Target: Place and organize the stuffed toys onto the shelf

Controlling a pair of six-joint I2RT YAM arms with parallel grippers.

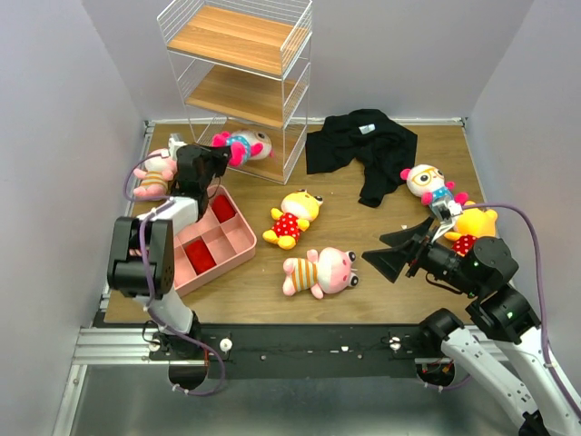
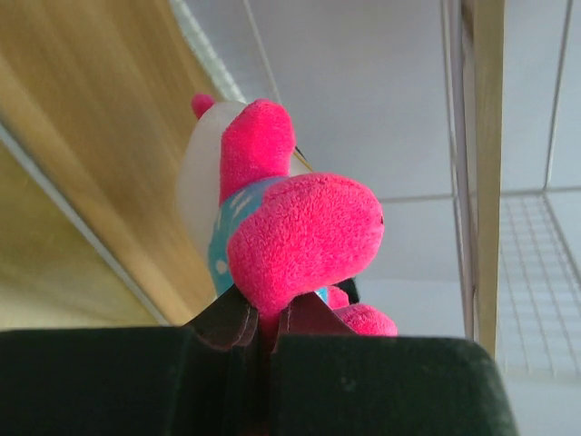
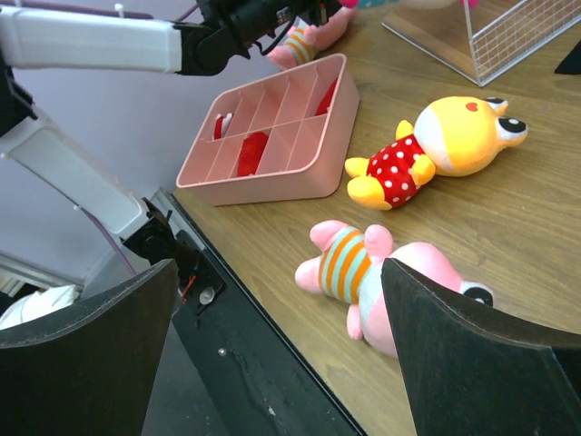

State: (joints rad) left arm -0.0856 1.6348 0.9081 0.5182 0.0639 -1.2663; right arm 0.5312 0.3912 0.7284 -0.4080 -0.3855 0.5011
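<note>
My left jaws are pinched narrow on a pink foot of a white-faced doll [image 1: 247, 143], which lies at the lowest tier of the shelf [image 1: 238, 41]. My right jaws stand wide with nothing between them, above the surface [image 1: 390, 304] and near a pink striped doll [image 1: 318, 271]. A yellow polka-dot doll [image 1: 292, 216] lies just beyond it. A second pink doll [image 1: 152, 179] lies beside the pink tray [image 1: 241, 245]. A second white-faced doll [image 1: 427, 182] and a second yellow doll [image 1: 474, 222] lie near the black garment [image 1: 359, 141].
</note>
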